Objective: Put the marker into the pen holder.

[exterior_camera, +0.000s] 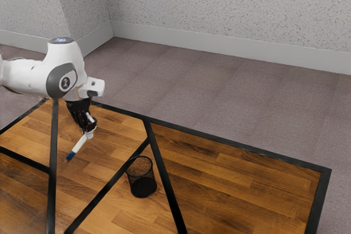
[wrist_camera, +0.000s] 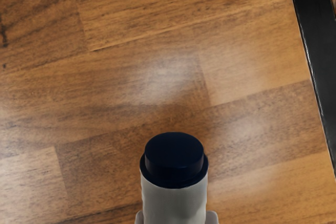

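At the left of the exterior view, my black two-finger gripper (exterior_camera: 89,130) pinches a tilted, cylindrical white marker with dark-blue end (exterior_camera: 80,145). Low centre stands the round black mesh pen holder (exterior_camera: 141,180), on brown wood-plank table (exterior_camera: 236,173); behind are purplish-grey carpet (exterior_camera: 219,94), speckled wall (exterior_camera: 230,4).

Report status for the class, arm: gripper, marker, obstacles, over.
Gripper shut on marker. Marker slanted, blue end lowest, outside pen holder. Black table strip runs between; looks flat, likely no obstacle.
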Tool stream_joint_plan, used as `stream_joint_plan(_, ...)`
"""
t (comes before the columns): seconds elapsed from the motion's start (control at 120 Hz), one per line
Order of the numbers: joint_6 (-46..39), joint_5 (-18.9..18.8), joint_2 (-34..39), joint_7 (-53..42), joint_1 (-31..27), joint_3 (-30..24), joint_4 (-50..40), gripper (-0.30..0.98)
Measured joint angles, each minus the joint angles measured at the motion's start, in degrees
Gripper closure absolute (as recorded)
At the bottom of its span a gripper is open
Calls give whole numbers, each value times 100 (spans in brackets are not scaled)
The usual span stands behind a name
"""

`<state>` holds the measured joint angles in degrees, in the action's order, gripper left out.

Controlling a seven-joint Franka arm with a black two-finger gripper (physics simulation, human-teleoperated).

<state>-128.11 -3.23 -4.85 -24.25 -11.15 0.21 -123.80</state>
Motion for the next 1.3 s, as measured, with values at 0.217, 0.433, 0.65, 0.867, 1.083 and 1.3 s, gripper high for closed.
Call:
stream_joint_plan(0.217, -1968, -561, 1759, 162, 451, -1020, -1170, 79)
stream_joint_plan(0.433, -2913, -618, 2835, 896, 426, -2057, -2263, 78)
stream_joint_plan(0.65, -3158, -562, 2975, 1873, 426, -2760, -2646, 77)
stream_joint_plan(0.867, -3257, -537, 2691, 2661, 337, -2823, -2700, 76)
stream_joint_plan(1.083, -3459, -909, 2354, 3170, 6, -2825, -2650, 76)
stream_joint_plan(1.3, -3603, -1227, 2174, 3506, -137, -2817, -2595, 76)
